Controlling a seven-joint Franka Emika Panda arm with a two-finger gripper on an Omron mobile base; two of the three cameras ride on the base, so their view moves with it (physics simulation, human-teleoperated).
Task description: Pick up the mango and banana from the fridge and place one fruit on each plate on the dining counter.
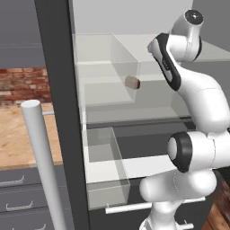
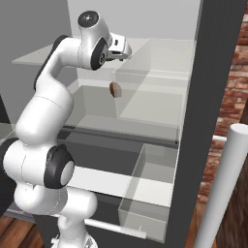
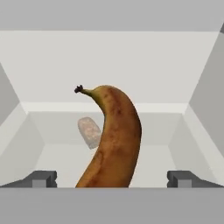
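The fridge (image 1: 54, 90) (image 2: 213, 97) stands open, white inside. In the hand view a curved, brown-mottled banana (image 3: 116, 140) rises from the upper glass shelf, dark stem tip up and to the left. My gripper (image 3: 111, 178) is open. Its two fingertips (image 3: 41, 178) stand wide on either side of the banana's lower end, well apart from it. In the right base view the gripper (image 2: 123, 48) reaches into the upper compartment. The mango, the plates and the dining counter are out of view.
A brown oval lump (image 1: 132, 82) (image 2: 115, 89) (image 3: 89, 131) lies on the shelf below, seen through glass. Clear drawers (image 1: 105, 166) (image 2: 150, 189) sit lower down. The door's pale bar handle (image 1: 42, 166) (image 2: 223, 193) stands close in front. A wooden worktop (image 1: 27, 139) over grey drawers is at left.
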